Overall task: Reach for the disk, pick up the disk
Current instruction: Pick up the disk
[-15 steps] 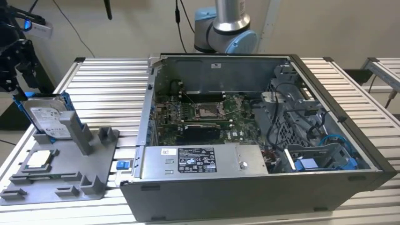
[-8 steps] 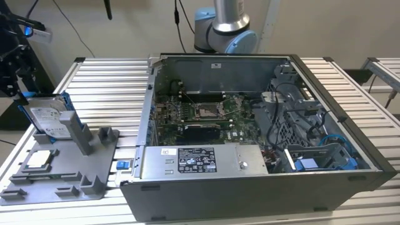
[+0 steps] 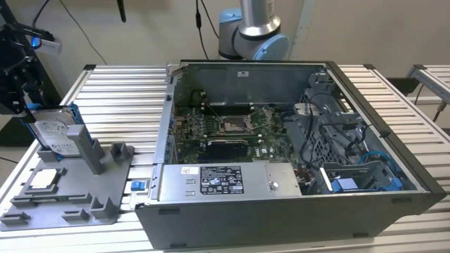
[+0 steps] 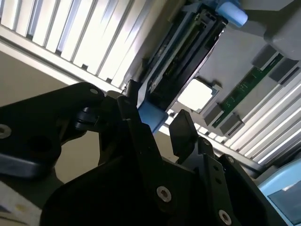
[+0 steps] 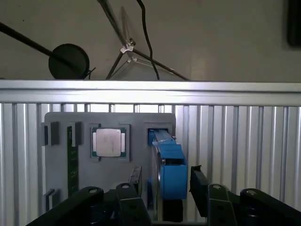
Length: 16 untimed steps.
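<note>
The disk (image 3: pixel 50 132) stood on edge in a slot of the grey holder (image 3: pixel 77 190) on the counter (image 3: pixel 119 95), leaving both faces free. The pincer (image 5: pixel 167 176) straddled it with its 2 fingers (image 5: pixel 198 178) apart, apparently not yet clamped.

Open dark-grey metal computer case (image 3: pixel 281 221) lies on the ribbed aluminium table (image 3: pixel 119 95), interior exposed. Green motherboard (image 3: pixel 232 126) sits at centre. Silver box-shaped power supply (image 3: pixel 228 182) with white label sits against the near wall. Grey plastic fixture tray (image 3: pixel 42 211) sits just beside the case, toward the exterior view's left. Small square silver chip (image 3: pixel 43 179) is seated in a tray recess. In the first wrist view, a narrow green memory stick (image 5: pixel 72 165) lies beside that chip.
</note>
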Motion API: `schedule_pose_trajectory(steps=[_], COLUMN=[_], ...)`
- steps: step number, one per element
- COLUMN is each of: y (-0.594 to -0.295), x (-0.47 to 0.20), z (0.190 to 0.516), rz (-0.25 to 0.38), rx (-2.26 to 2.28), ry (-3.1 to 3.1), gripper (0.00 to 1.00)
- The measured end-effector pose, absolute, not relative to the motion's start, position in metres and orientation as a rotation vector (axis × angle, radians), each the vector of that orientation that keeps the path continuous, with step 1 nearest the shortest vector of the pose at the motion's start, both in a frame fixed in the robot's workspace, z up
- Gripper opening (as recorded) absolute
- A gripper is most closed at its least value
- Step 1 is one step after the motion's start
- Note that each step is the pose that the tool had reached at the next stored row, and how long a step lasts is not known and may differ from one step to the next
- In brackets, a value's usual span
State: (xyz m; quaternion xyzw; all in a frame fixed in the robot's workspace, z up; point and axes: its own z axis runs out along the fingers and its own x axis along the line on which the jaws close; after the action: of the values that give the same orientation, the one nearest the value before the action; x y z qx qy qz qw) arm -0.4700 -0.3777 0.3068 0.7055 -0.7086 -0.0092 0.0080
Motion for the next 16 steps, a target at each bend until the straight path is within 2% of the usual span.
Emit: schedule_pose_trajectory(steps=[6,12,16], y=[-0.378,-0.378,-0.378], x=[-0.474,-0.482,-0.482], z=[0.297,0.290,0.283], rz=[-0.004,0.046,0.048], rx=[2.218,2.240,2.241], ry=[-2.225,-2.247,-2.248], gripper=[1.00,1.00,1.00])
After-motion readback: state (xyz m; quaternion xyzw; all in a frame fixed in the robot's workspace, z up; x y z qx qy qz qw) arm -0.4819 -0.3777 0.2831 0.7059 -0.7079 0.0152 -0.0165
